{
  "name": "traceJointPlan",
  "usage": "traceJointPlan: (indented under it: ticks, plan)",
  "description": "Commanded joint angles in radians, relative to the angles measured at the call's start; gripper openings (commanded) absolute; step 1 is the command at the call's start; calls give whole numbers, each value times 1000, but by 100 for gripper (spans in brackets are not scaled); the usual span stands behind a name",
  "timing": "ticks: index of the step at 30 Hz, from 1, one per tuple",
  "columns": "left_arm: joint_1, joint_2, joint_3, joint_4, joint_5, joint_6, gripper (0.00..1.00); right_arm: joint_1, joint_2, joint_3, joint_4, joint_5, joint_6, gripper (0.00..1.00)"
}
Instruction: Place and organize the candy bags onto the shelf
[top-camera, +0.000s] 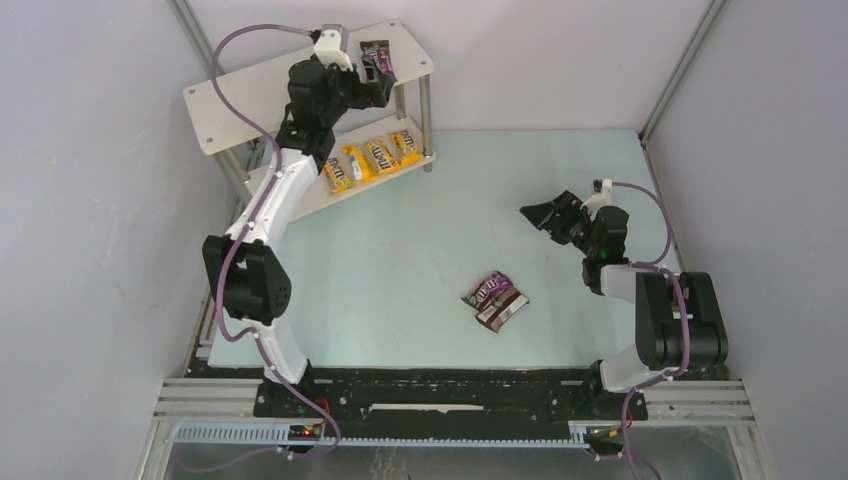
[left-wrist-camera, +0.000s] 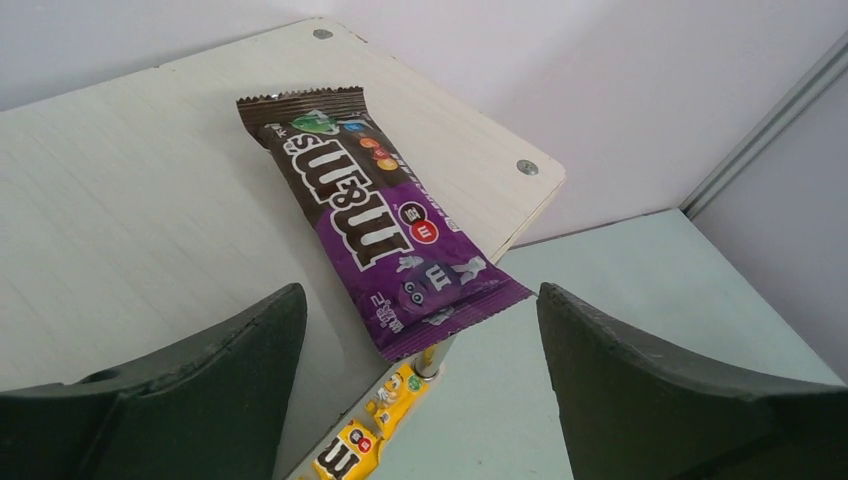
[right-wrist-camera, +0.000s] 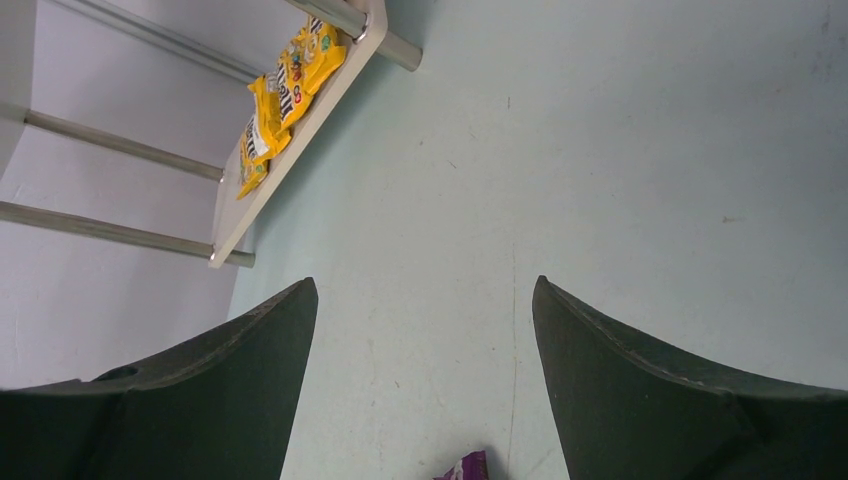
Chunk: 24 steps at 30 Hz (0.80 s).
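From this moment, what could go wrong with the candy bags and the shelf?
1. The purple bag on the top board seems to lie with one end past the board's edge. A nudge from the open left gripper close by could tip it off.
2. The two bags on the table overlap, so the right gripper, open and apart from them, may pinch both or push one away.

The shelf (top-camera: 240, 110) has off-white boards and silver legs. The candy bag (left-wrist-camera: 380, 215) on its top board is half purple, half dark brown, with white lettering. The lower board's bags (top-camera: 375, 158) are yellow. The bench (top-camera: 400, 260) is pale mint. The left pincer (left-wrist-camera: 420, 300) and right pincer (right-wrist-camera: 425, 290) are dull black.
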Motion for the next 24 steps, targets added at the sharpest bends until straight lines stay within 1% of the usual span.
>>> traceJointPlan:
  ticks: [1, 5, 9, 12, 14, 16, 24]
  plan:
    - [0, 3, -18, -53, -15, -12, 87, -4, 6, 13, 42, -7, 5, 87]
    - [-2, 12, -20, -51, -18, -14, 80, -4, 8, 14, 42, -9, 5, 88]
    - [-3, 8, -38, -44, -16, -10, 80, -5, 11, 14, 46, -10, 9, 88]
    - [-3, 8, -44, -34, -11, -18, 73, -5, 12, 14, 48, -13, 10, 88]
    - [-8, 12, -48, -31, -5, -35, 71, -6, 14, 14, 49, -13, 11, 87]
    - [-13, 24, -45, 11, 16, -64, 71, -6, 14, 14, 50, -11, 12, 88]
    - [-25, 94, 24, 47, 38, -171, 64, -11, 22, 15, 59, -18, 21, 88]
